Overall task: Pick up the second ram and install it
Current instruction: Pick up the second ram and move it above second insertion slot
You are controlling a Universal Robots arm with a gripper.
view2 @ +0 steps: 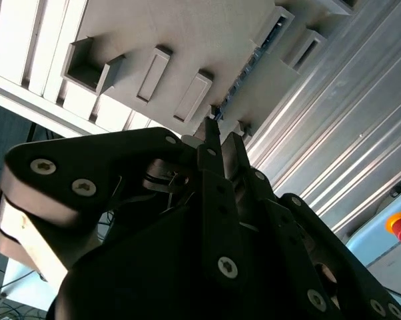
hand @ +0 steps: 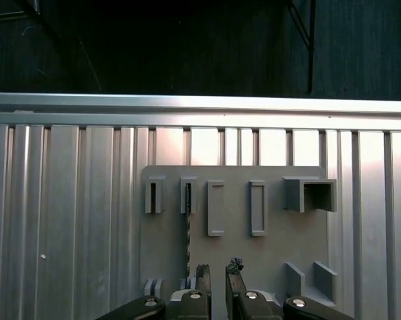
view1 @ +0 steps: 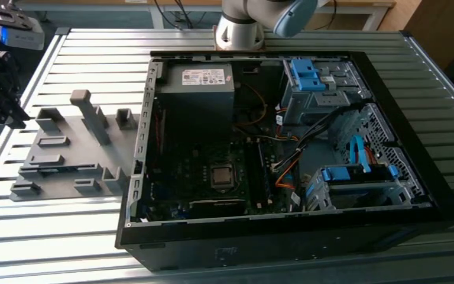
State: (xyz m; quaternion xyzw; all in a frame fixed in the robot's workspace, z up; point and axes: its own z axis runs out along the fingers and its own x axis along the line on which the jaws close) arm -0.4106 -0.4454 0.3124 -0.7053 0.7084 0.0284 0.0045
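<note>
Hand [hand: 218, 270] hovers over grey holder [hand: 274, 253] on tabletop [hand: 67, 200], fingers [hand: 202, 273] slightly parted and empty, second ram [hand: 186, 227] on edge in holder's slot just beside one fingertip, long axis running straight away from hand.

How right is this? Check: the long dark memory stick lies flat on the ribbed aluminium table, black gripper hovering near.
Wrong place: the long dark memory stick stands on edge in the grey plastic holder plate, as the first wrist view shows. The black gripper does hover near.
</note>
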